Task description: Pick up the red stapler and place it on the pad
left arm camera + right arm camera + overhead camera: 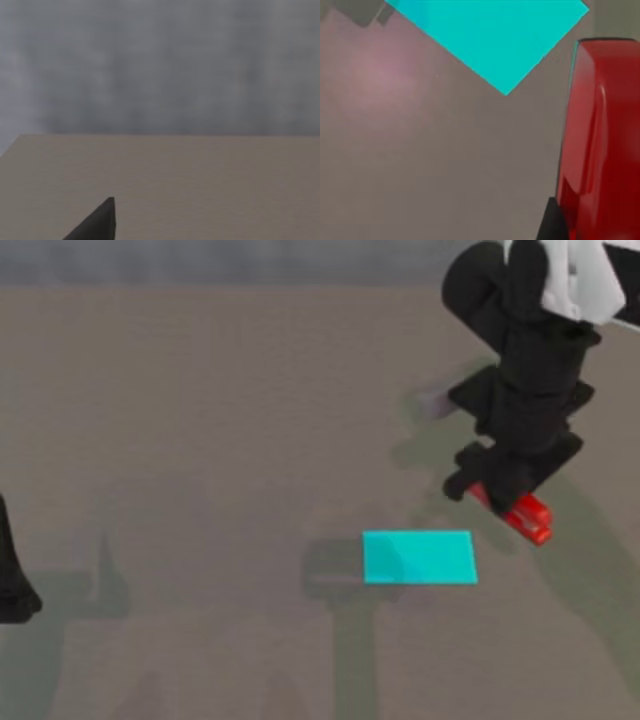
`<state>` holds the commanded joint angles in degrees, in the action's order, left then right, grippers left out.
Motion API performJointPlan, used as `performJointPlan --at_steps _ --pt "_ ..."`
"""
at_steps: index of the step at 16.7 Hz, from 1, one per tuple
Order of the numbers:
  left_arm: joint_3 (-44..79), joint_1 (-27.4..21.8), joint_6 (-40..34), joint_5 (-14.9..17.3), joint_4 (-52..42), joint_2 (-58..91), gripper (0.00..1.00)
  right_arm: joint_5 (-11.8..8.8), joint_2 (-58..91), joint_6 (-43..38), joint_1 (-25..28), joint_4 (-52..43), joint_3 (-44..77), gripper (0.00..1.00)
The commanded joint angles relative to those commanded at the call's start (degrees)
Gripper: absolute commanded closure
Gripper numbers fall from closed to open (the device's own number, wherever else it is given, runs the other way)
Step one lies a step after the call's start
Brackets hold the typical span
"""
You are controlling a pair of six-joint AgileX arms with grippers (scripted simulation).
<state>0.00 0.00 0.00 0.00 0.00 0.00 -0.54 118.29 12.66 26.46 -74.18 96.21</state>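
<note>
Tan table, grey wall behind.

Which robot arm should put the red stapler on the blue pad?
The right. Its gripper is over the red stapler, beside the pad. The left arm sits parked at the table's far left edge.

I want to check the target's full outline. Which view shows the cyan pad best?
The top view: the whole pad lies unobstructed on the table. The right wrist view catches only part of it, and the left wrist view shows none of it.
</note>
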Motion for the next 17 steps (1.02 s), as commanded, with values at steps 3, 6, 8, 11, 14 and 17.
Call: performJointPlan --at_steps 3,6,8,11,14,17 --pt "0.0 0.0 0.0 0.0 0.0 0.0 0.00 -0.1 2.6 18.2 2.8 -1.6 4.3 1.00" --pt "0.0 0.0 0.0 0.0 0.0 0.0 0.00 0.0 4.0 31.9 5.2 -2.2 8.1 1.00" --pt "0.0 0.0 0.0 0.0 0.0 0.0 0.00 0.1 4.3 38.0 6.3 -2.2 9.9 1.00" --pt "0.0 0.0 0.0 0.0 0.0 0.0 0.00 0.2 4.2 42.6 7.1 -2.0 11.4 1.00" --pt "0.0 0.0 0.0 0.0 0.0 0.0 0.00 0.2 4.2 42.9 7.1 -2.0 11.5 1.00" --pt "0.0 0.0 0.0 0.0 0.0 0.0 0.00 0.2 4.1 42.8 6.8 -1.8 11.2 1.00"
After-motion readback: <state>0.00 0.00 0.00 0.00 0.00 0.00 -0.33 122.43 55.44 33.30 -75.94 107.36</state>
